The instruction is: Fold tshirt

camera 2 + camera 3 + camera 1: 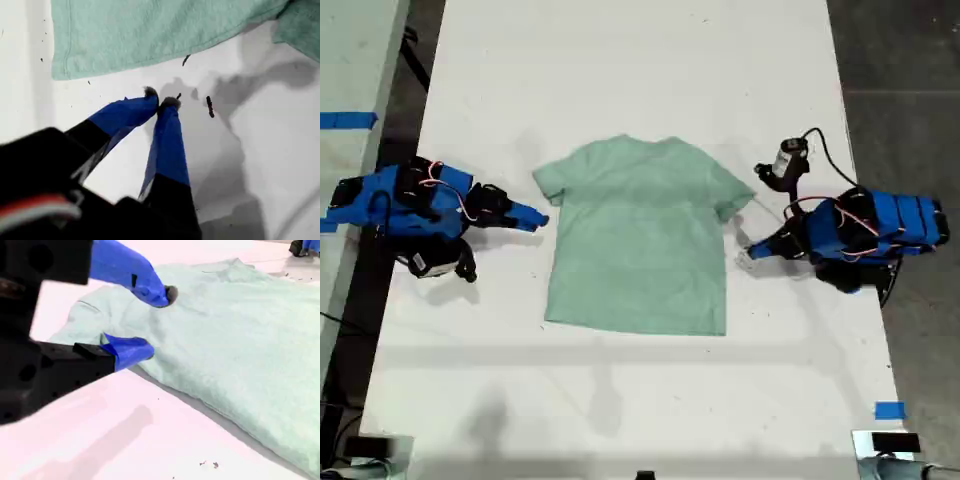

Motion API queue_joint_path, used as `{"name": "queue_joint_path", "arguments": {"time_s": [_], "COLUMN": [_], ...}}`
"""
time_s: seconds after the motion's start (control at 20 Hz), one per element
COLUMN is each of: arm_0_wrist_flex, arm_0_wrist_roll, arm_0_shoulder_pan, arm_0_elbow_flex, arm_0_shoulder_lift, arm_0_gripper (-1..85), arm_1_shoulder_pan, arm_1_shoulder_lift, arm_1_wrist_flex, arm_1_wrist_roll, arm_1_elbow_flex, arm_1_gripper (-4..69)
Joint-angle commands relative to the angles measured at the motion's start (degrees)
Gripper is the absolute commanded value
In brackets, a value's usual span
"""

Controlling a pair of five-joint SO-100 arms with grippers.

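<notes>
The pale mint-green tshirt (638,240) lies flat and spread out in the middle of the white table (640,70), neck toward the far edge. My first gripper (160,100) is shut with its blue tips touching, empty, low over bare table just off the tshirt (150,30) side edge, below the sleeve; it is at the exterior view's right (748,253). My second gripper (157,322) is open, its fingers spread at the sleeve of the tshirt (240,330), at the exterior view's left (538,215). Nothing is held.
A wrist camera with a black cable (787,160) rises behind the arm at the exterior view's right. Blue tape (890,410) marks the near table corner at that side. Dark specks (209,106) dot the table. Dark floor (910,80) borders the table.
</notes>
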Motion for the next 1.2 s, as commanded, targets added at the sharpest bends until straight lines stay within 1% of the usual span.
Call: {"name": "queue_joint_path", "arguments": {"time_s": [0.0, 0.65, 0.75, 0.85, 0.9, 1.05, 1.1, 1.15], "arm_0_wrist_flex": [-0.26, -0.26, -0.53, -2.99, -3.69, -3.16, -3.16, -3.43], "arm_0_wrist_roll": [-0.88, -0.88, -3.08, -5.27, -5.89, -6.06, -6.06, -6.50], "arm_0_shoulder_pan": [2.81, 1.93, 2.02, 2.64, 2.55, 2.29, 2.72, 3.34], "arm_0_elbow_flex": [0.62, 0.62, 0.35, 0.09, -0.44, -4.39, -5.63, -6.42], "arm_0_shoulder_lift": [6.06, 6.06, 6.06, 6.06, 6.06, 4.31, 3.34, 2.11], "arm_0_gripper": [0.1, 0.2, 0.1, 0.1, 0.1, 0.1, 0.1, 0.1], "arm_1_shoulder_pan": [0.62, 0.62, 0.62, 0.62, 0.62, 0.62, 0.62, 1.49], "arm_1_shoulder_lift": [3.43, 3.43, 3.43, 3.43, 3.43, 3.43, 3.43, 3.43], "arm_1_wrist_flex": [1.23, 1.23, 1.23, 1.23, 1.23, 1.23, 1.32, 1.23], "arm_1_wrist_roll": [-0.44, -0.44, -0.44, -0.44, -0.44, -0.44, 1.14, 8.09], "arm_1_elbow_flex": [-0.26, -0.26, -0.26, -0.26, -0.26, -0.26, -0.35, -0.35], "arm_1_gripper": [4.2, 4.1, 4.1, 4.1, 4.1, 4.1, 3.9, 3.7]}}
